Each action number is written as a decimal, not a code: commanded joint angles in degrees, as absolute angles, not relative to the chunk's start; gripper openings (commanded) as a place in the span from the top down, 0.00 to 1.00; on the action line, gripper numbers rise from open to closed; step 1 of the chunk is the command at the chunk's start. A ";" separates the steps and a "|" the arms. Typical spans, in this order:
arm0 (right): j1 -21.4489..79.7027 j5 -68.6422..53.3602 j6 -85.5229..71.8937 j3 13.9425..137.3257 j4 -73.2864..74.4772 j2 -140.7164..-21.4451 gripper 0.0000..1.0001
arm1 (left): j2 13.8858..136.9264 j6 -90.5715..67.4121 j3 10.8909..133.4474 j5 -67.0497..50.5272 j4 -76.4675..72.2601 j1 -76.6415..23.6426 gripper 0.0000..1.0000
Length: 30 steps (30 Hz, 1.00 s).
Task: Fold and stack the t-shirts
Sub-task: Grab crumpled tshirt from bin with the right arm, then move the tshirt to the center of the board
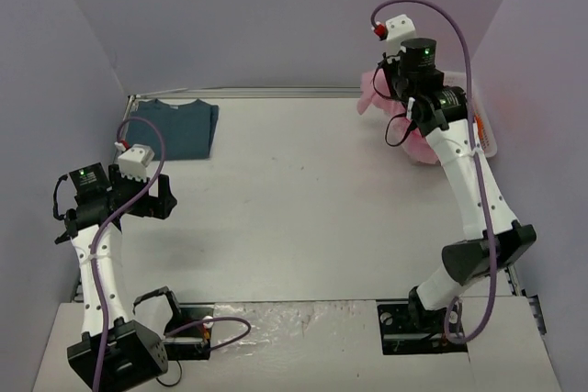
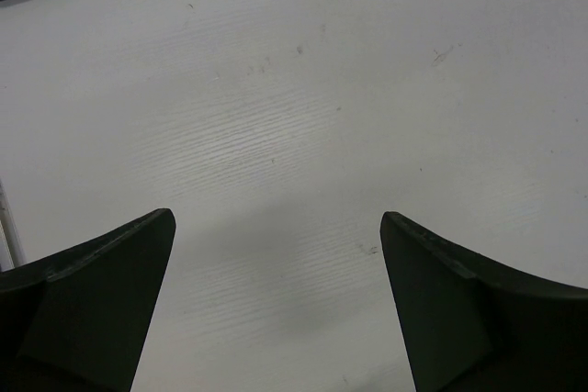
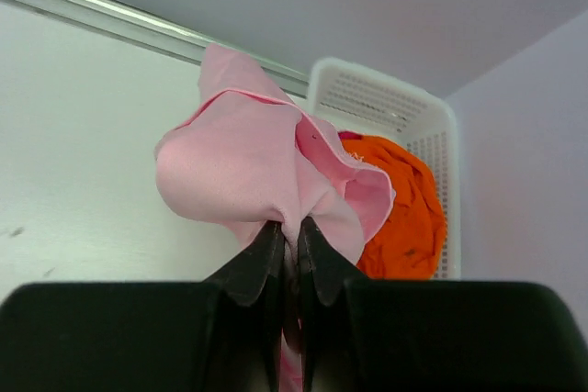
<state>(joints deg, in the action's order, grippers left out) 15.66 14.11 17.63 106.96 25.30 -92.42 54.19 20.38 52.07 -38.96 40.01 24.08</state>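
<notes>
Hanging in loose folds from the right pincer (image 3: 289, 231), the light pink t-shirt (image 3: 248, 162) was seen at the far right corner of the surface (image 1: 294, 208), where it was held up beside the white mesh basket (image 3: 386, 98). The two fingers of that pincer were pressed almost together, with a pinch of pink cloth caught between their tips and the rest of the shirt bunched above and around them. Whether the lower hem was touching the surface could not be told. The orange t-shirt (image 3: 409, 199) was found crumpled inside the basket, which was set against the right edge near the far wall. The dark teal-blue t-shirt (image 1: 179, 128) was laid flat in a neat rectangle at the far left corner, well apart from the other two shirts. The left pincer (image 2: 276, 218) was held near the left edge, on the near side of the teal shirt, with its fingers spread wide. Nothing was gripped between them, and only bare white surface was shown beneath, with a strip of teal cloth at the top left corner of the left wrist view.
</notes>
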 commanded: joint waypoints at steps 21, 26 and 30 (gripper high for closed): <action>27.25 -20.84 27.60 82.10 37.18 -80.59 0.00 | 54.58 24.51 57.65 -45.60 43.94 24.17 0.06; 27.16 -15.74 26.90 77.27 36.83 -81.91 0.00 | 58.61 32.06 62.74 -48.79 52.01 17.18 0.06; 27.16 -13.37 25.84 73.57 34.02 -82.79 0.00 | 62.31 32.43 64.86 -37.02 53.26 2.31 0.04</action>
